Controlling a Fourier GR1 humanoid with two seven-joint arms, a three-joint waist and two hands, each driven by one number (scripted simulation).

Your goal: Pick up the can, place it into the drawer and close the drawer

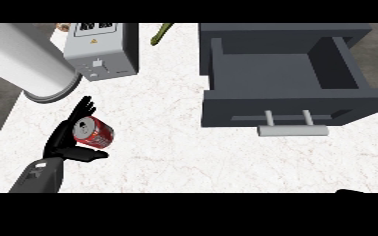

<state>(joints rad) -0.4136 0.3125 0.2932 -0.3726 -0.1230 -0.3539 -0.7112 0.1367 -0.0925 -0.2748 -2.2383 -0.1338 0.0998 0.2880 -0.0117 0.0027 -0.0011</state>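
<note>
You're cupping the red can (pixel 94 132) in your left hand (pixel 65 145), fingers curling around it, so it's heading for that open drawer (pixel 284 72) across the counter (pixel 162 130).

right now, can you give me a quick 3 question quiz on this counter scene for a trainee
1. True or false: the can already lies inside the drawer.
2. Which hand is at the can? A) left hand B) right hand
3. Fill in: the drawer stands ____, with its handle facing the robot.

Key
1. False: the red can is on the white counter, left of the drawer, between the left hand's fingers and thumb.
2. A. Only a dark sliver of the right hand shows at the lower right edge.
3. Open: its grey inside shows, with nothing in it.
</note>
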